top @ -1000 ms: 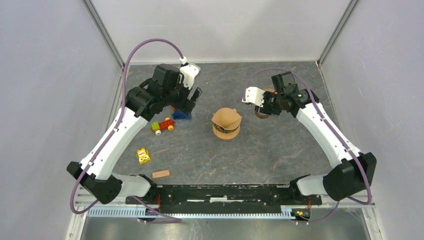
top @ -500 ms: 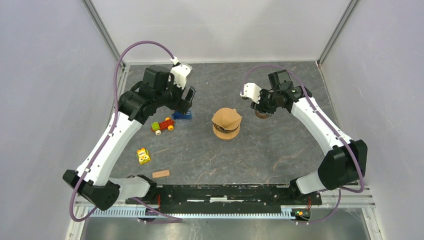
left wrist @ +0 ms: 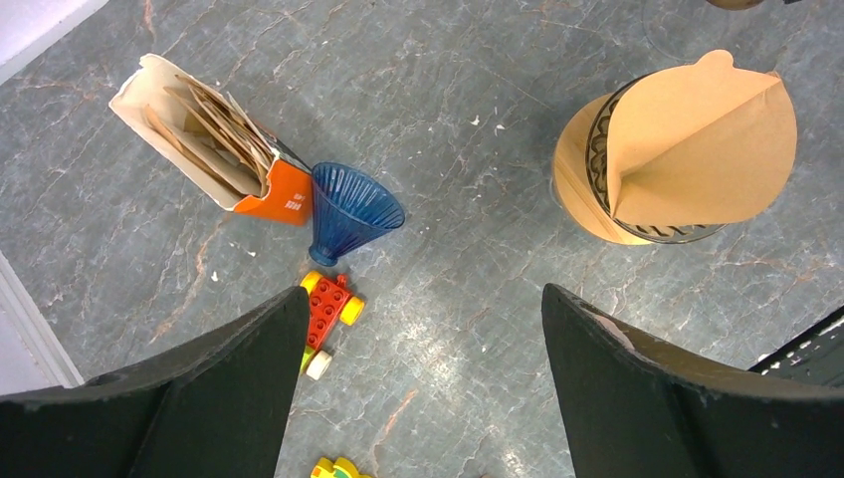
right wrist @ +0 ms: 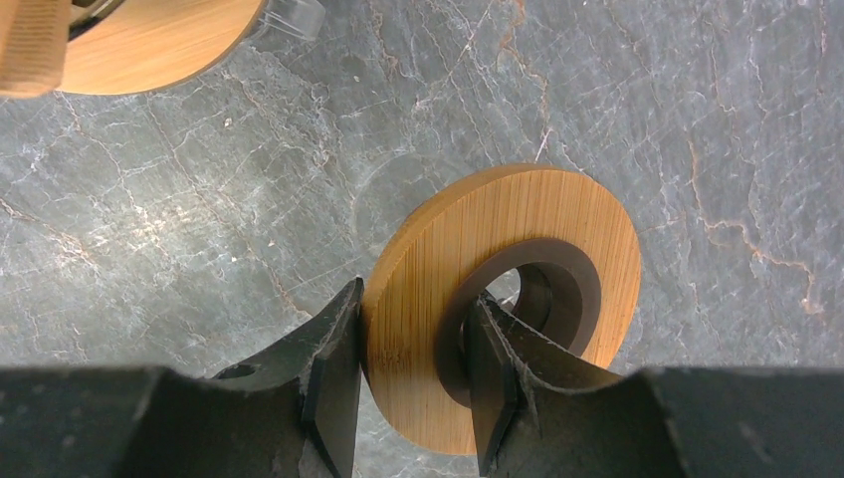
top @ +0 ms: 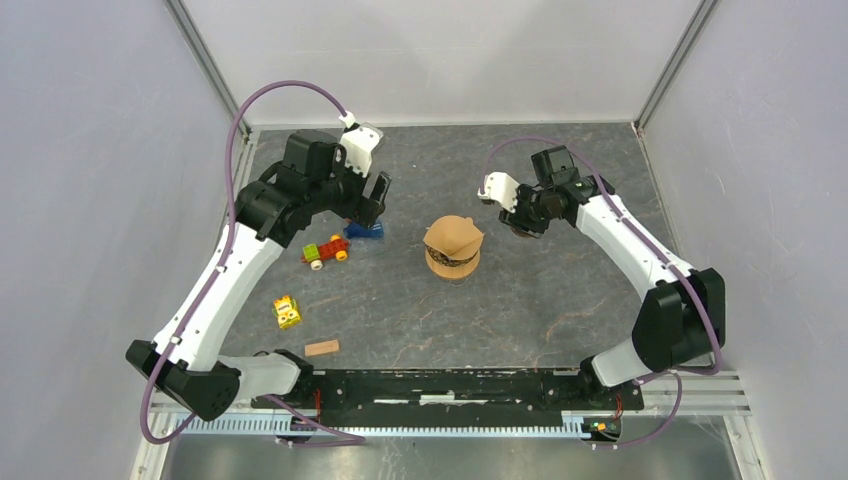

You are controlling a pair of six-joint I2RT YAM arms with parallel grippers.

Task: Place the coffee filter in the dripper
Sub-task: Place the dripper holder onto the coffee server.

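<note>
- Orange-and-white carton (left wrist: pixel 214 139) of paper filters lies on the grey table (left wrist: pixel 478 60) at the far left, touching a blue funnel (left wrist: pixel 348 209).
- Just in front of the funnel is a red, green and yellow toy car (left wrist: pixel 326 314).
- The left gripper (left wrist: pixel 423 293) hangs above the table with its fingers spread wide and nothing between them.
- The brown coffee filter (left wrist: pixel 702 139) sits in the top of the dripper (left wrist: pixel 595 159) at mid-table.
- The right gripper (right wrist: pixel 413 329) pinches a wooden ring (right wrist: pixel 587 214), one finger outside the rim and the other through the hole.
</note>
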